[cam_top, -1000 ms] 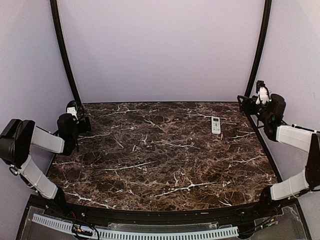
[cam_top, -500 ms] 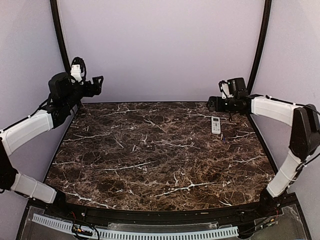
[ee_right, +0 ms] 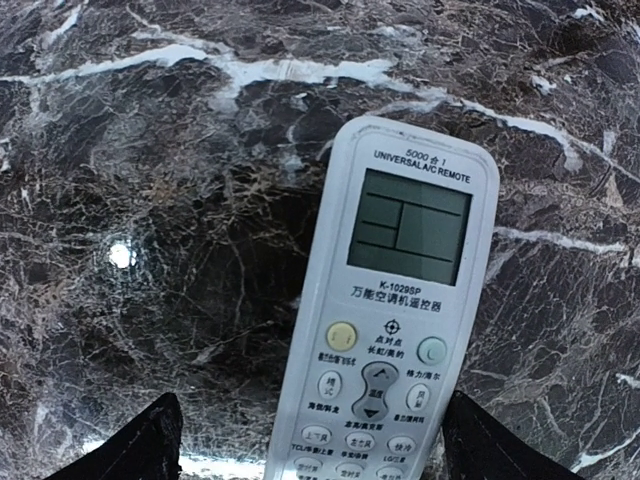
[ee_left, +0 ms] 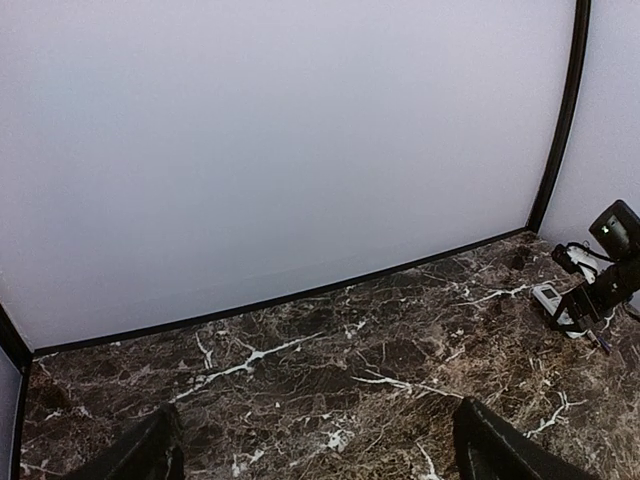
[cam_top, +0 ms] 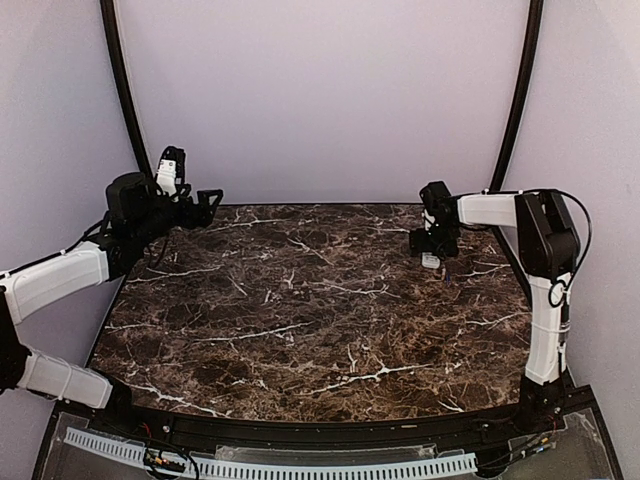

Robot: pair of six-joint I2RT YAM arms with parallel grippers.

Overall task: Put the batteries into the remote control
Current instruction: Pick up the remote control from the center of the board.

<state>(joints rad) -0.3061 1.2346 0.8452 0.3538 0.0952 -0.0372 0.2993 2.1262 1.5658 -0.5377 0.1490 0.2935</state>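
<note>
From above, the left fingers (cam_top: 208,198) hang spread at upper left over the counter (cam_top: 300,320). The right fingers (cam_top: 430,243) hover at upper right over the remote control (cam_top: 431,261).

Left wrist: tips wide apart in the bottom corners.

Right wrist: tips wide apart, with the remote face up at lower centre, right up by the right one.

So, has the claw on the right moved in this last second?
Yes. The right gripper swung away from the black corner post, inward and down; it now hangs open over the remote control.
</note>
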